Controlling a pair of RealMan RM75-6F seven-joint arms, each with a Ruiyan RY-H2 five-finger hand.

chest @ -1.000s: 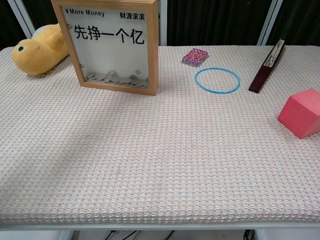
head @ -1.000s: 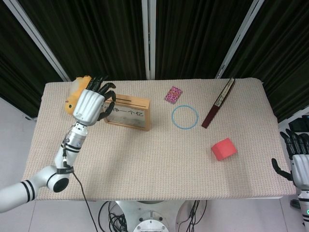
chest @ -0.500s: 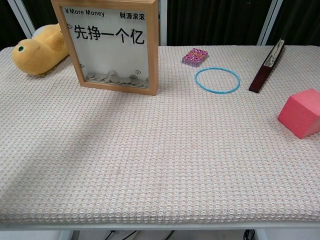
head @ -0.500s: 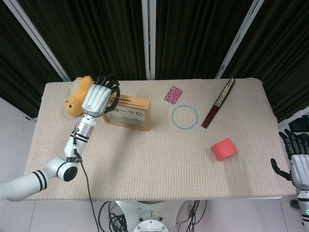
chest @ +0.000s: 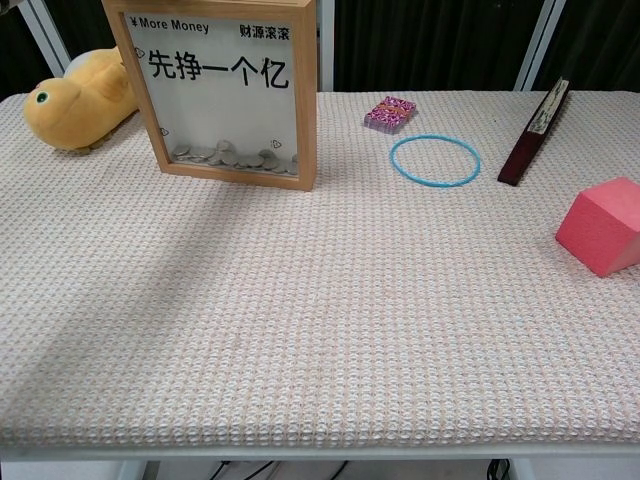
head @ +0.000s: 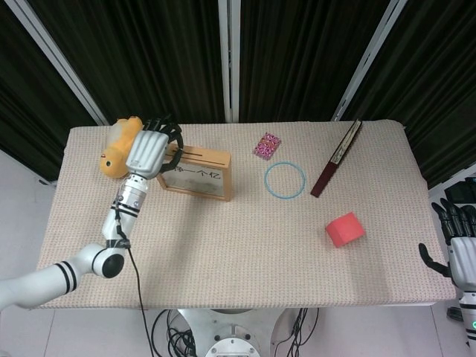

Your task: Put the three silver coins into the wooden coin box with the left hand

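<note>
The wooden coin box (head: pixel 195 173) stands upright at the back left of the table; its glass front (chest: pixel 222 85) shows several silver coins (chest: pixel 232 155) piled at the bottom. My left hand (head: pixel 152 149) hovers over the box's left end, back of the hand toward the head camera and fingers bent down toward the top edge. Whether it holds a coin is hidden. No loose coin shows on the cloth. My right hand (head: pixel 459 243) hangs beyond the table's right front corner, fingers apart and holding nothing.
A yellow plush toy (chest: pixel 78 102) lies left of the box. To its right are a small pink patterned packet (chest: pixel 389 113), a blue ring (chest: pixel 434 159) and a dark folded fan (chest: pixel 535 117). A red block (chest: pixel 603 226) sits near the right edge.
Over the last second my left hand moved right and toward the back, from beside the plush toy to above the box's left end, then eased slightly left. The right hand barely shifted.
</note>
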